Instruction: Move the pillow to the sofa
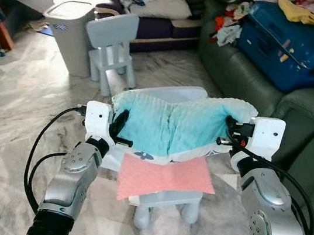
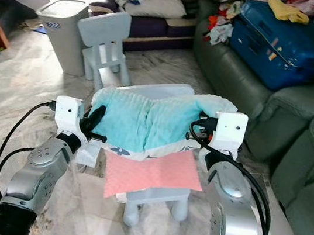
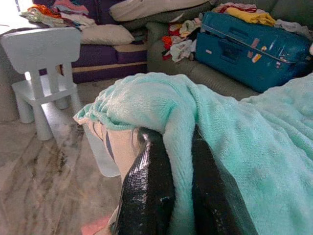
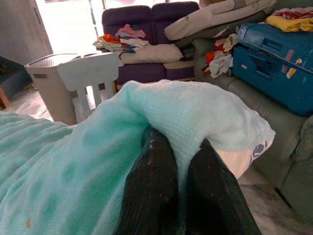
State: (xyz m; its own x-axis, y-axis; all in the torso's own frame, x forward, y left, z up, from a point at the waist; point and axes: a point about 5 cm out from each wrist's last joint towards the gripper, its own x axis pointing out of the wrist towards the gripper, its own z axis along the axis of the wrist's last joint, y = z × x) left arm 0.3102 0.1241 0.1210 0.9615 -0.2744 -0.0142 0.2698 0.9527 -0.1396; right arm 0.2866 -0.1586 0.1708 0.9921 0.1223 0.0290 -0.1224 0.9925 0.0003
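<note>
Both silver arms reach forward and slightly inward, forearms raised, wrists level with each other. Between them hangs the pillow (image 1: 173,126) — a soft turquoise one with a white patterned underside — lifted well above a small pale table (image 1: 171,198). The left gripper (image 3: 171,196) pinches the pillow's left end, its two black fingers (image 3: 146,191) closed with a fold of turquoise fabric squeezed between them. The right gripper (image 4: 181,191) does the same at the right end, fingers clamped on a bunched corner of the cover. The pillow sags a little in the middle between the two holds.

Under the pillow a pink cloth (image 1: 163,177) lies on the table, its near edge hanging over the table's front rim.

To the robot's right stands a dark green sofa (image 1: 251,78), its arm near the right elbow; a blue suitcase (image 1: 292,46) and loose clothes (image 1: 230,22) take up much of the seat further back. Straight ahead, beyond the table, stands a pale child's chair (image 1: 114,49), and beside it, further left, a grey laundry bin (image 1: 72,31). Behind them is a dark purple sofa (image 1: 158,29) with more clothes and a cream cushion (image 1: 162,6). The marbled floor (image 1: 14,120) is open on the robot's left — and a narrower strip runs between the table and the green sofa.
</note>
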